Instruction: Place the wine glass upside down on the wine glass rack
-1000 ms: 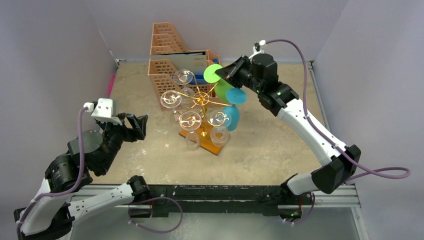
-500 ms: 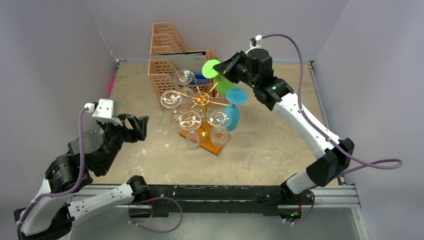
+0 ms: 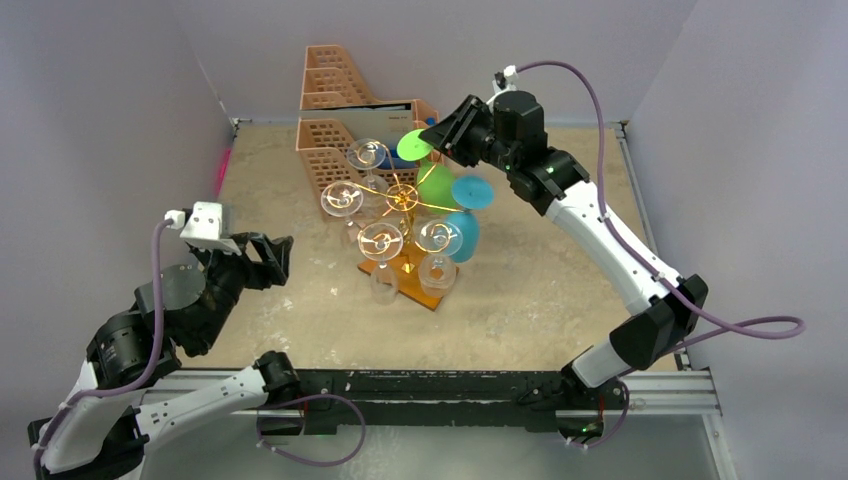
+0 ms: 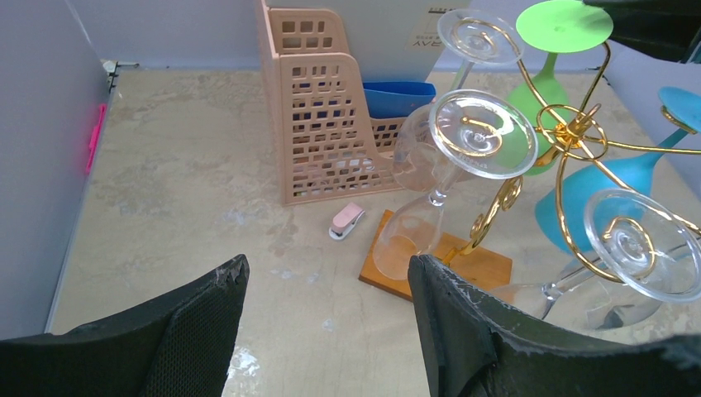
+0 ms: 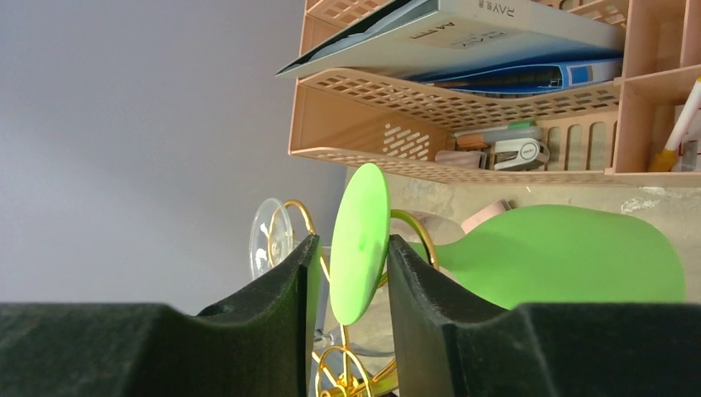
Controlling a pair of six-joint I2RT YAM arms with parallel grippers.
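The green wine glass [image 3: 437, 185] hangs upside down on the gold wire wine glass rack [image 3: 402, 197], its stem in a curled arm and its round foot [image 3: 415, 145] on top. My right gripper [image 3: 432, 135] is at the foot, jaws slightly apart on either side of the disc [image 5: 360, 244], with a gap on one side. The green bowl [image 5: 562, 256] hangs beyond. My left gripper [image 3: 278, 250] is open and empty to the left of the rack, high over the table [image 4: 326, 269]. The rack's wooden base [image 4: 488, 269] shows in the left wrist view.
A blue glass [image 3: 465, 225] and several clear glasses [image 3: 341, 198] hang on the rack. A peach perforated file organizer [image 3: 345, 120] with books stands behind it. A pink stapler [image 4: 347, 221] lies by the base. A pink marker [image 3: 221, 170] lies at the left wall.
My right gripper has barely moved at the green glass's foot, and its jaws have loosened. The left arm has sunk slightly.
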